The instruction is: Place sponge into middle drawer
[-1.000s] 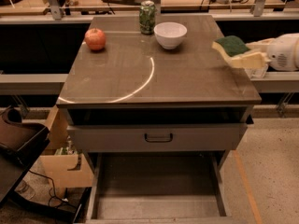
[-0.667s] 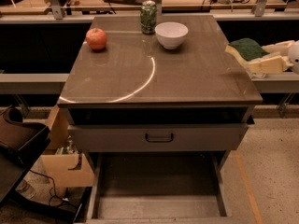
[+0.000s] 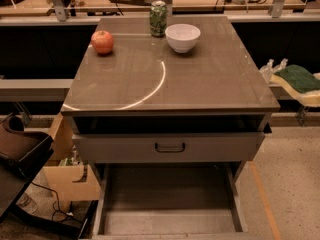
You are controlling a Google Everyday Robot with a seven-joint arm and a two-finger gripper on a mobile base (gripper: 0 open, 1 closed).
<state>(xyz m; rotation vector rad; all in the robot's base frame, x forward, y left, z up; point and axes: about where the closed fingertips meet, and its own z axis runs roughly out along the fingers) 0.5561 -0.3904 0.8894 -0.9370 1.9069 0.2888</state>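
Note:
The sponge [image 3: 299, 78], dark green face over a pale yellow body, hangs in the air just past the table's right edge, at tabletop height. My gripper [image 3: 274, 69] is at the far right and shut on the sponge. Only its pale fingertips [image 3: 266, 70] show at the sponge's right end; the rest is out of frame. The middle drawer [image 3: 170, 204] is pulled out wide open below the table front. Its flat grey floor has nothing on it. The sponge is well above it and to its right.
On the tabletop [image 3: 200, 79] stand a red apple [image 3: 102, 41], a green can [image 3: 158, 18] and a white bowl [image 3: 182, 37] along the back. A closed drawer front with a dark loop handle [image 3: 170, 147] sits above the open drawer. A cardboard box [image 3: 70, 181] is at lower left.
The gripper has carried the sponge rightward, off the tabletop and beyond its right edge, and slightly lower. The apple, can, bowl and drawer have not moved.

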